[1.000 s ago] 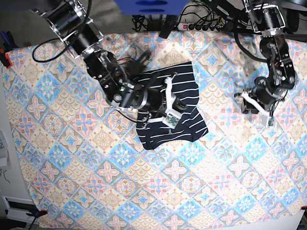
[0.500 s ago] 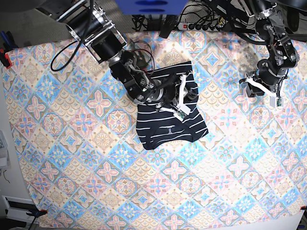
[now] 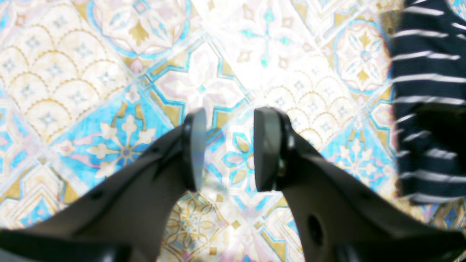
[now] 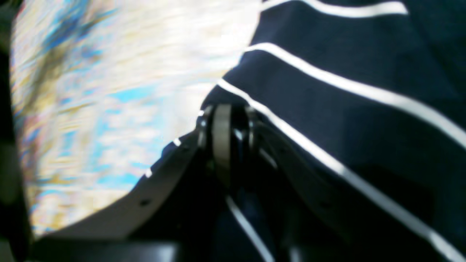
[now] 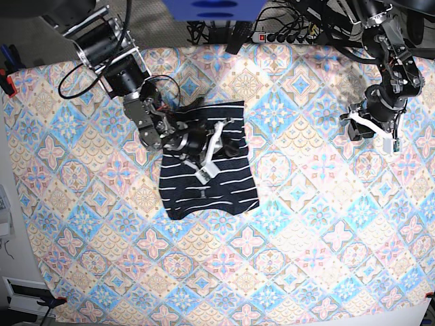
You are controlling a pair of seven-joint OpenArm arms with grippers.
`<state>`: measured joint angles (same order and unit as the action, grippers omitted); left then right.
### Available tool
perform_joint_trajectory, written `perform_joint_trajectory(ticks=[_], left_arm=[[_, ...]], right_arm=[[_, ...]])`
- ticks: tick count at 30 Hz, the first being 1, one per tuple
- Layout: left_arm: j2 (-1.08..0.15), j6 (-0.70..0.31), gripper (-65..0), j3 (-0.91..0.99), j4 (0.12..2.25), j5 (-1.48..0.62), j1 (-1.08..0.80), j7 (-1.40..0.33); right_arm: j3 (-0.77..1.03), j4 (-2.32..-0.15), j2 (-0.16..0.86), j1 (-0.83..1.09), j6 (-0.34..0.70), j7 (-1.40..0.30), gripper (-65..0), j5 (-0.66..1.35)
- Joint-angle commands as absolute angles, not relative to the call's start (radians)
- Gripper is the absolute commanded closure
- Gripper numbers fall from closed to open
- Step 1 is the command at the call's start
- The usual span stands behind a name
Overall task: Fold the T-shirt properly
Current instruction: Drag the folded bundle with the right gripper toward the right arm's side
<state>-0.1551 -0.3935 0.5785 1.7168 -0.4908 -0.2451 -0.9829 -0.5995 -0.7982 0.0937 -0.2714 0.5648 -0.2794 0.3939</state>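
1. The table (image 5: 326,258) was covered edge to edge by a pastel pink, blue and cream tile-patterned cloth (image 5: 102,224), lying flat.
2. The dark navy, white-striped fabric T-shirt (image 5: 204,183) lay folded into a rough rectangle on the cloth, left of centre in the base view.
3. The right pincer (image 5: 209,153), with black fingers, lay on the T-shirt's upper half; in the right wrist view its jaws stood nearly together, pinching a fold of the striped fabric (image 4: 327,120).
4. The left pincer (image 5: 372,132) hovered near the table's right edge in the base view, well apart from the T-shirt; its black pads (image 3: 267,149) stood moderately apart with nothing between them.
5. Beyond the far edge were a blue block (image 5: 212,10), a white power strip (image 5: 282,37) and tangled black cables (image 5: 211,30).
6. A red clamp (image 5: 7,83) gripped the cloth's far-left corner.
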Motion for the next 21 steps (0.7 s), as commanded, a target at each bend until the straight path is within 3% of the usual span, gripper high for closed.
perform_joint_trajectory(ticks=[1, 12, 16, 21], left_arm=[[-0.168, -0.397, -21.3, 0.582, 1.736, -0.507, -0.239, -0.964], [-0.168, -0.397, -21.3, 0.582, 1.736, -0.507, -0.242, -0.964], [-0.168, -0.397, -21.3, 0.582, 1.736, -0.507, -0.242, -0.964], [-0.168, -0.397, -21.3, 0.582, 1.736, -0.509, -0.243, -0.964]], right_arm=[[-0.578, -0.792, 0.142, -0.278, 0.507, -0.326, -6.3, 0.354], [-0.552, -0.792, 0.344, -0.360, 0.515, -0.320, -6.4, 0.354], [-0.555, -0.792, 0.374, -0.389, 0.584, -0.321, -6.4, 0.352], [-0.550, -0.837, 0.395, -0.407, 0.585, -0.328, -6.3, 0.352]])
